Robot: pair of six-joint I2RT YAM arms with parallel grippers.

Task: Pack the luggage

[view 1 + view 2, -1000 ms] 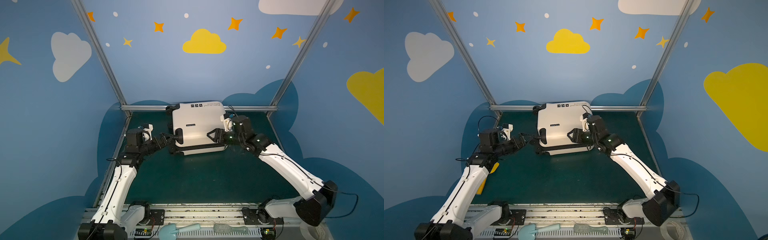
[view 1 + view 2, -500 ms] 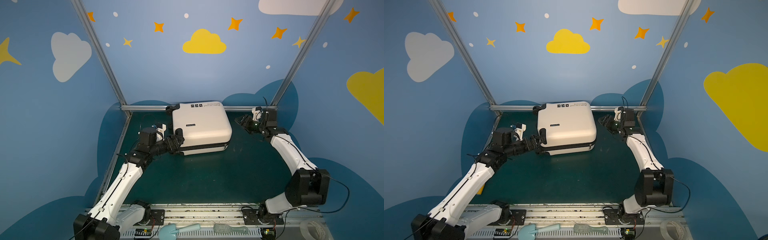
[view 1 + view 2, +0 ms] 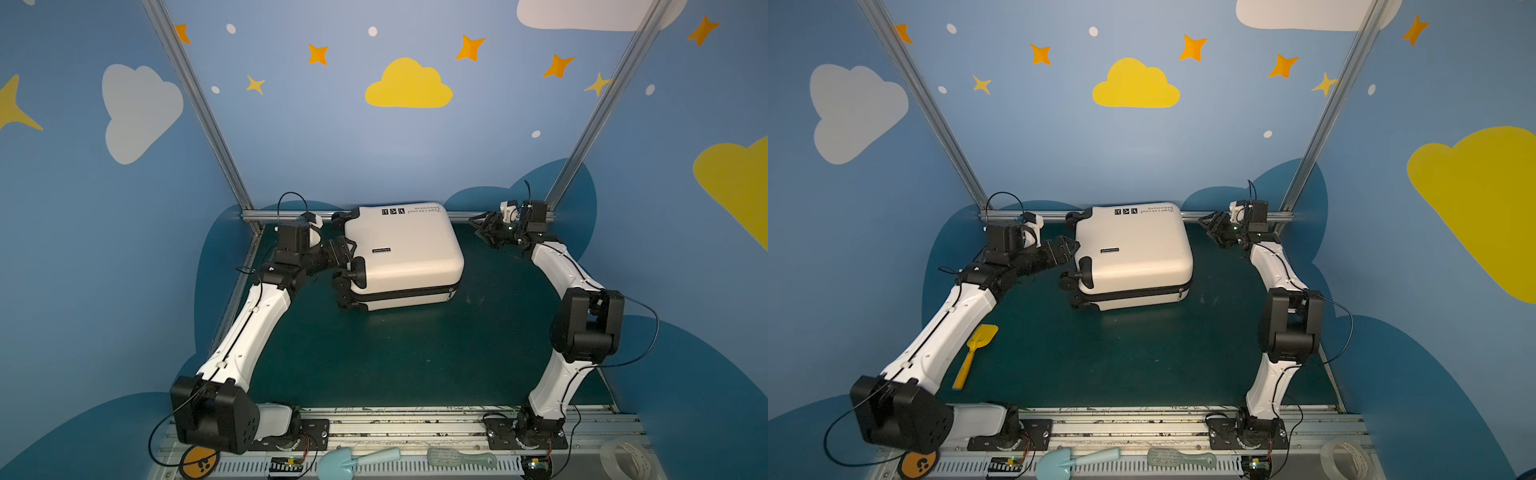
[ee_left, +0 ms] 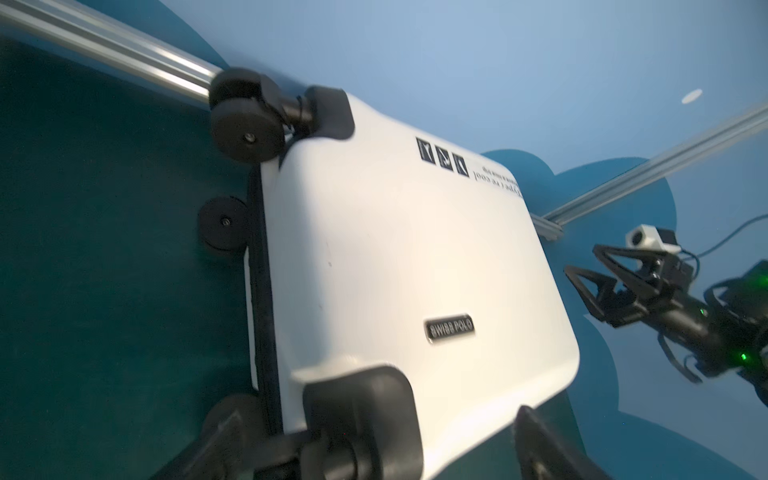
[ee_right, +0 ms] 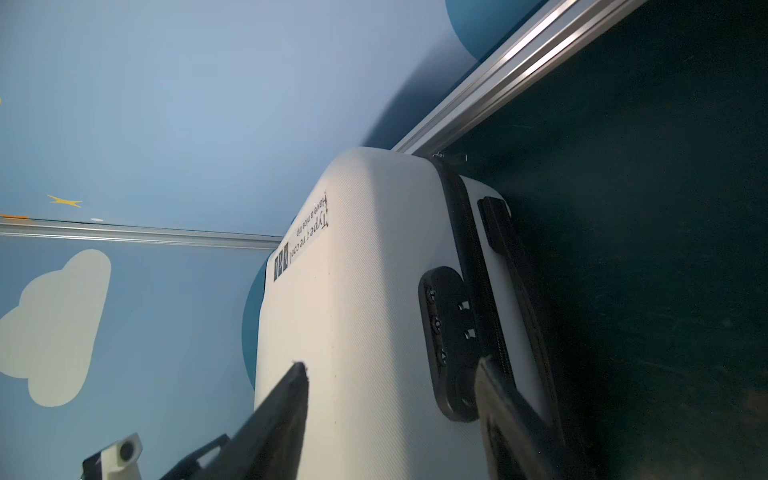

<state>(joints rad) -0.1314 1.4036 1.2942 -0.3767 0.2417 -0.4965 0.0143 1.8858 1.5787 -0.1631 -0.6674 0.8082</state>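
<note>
L arm stretched from near-left base toward far left, wrist bent right. L gripper low, pointing right, jaws spread wide. R arm folded at elbow, forearm reaching to far right. R gripper points left, jaws parted, nothing betw. them.

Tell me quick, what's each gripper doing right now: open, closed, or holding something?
Left gripper: open, holding nothing, at the wheel end of the suitcase.
Right gripper: open, holding nothing, apart from the suitcase.
</note>
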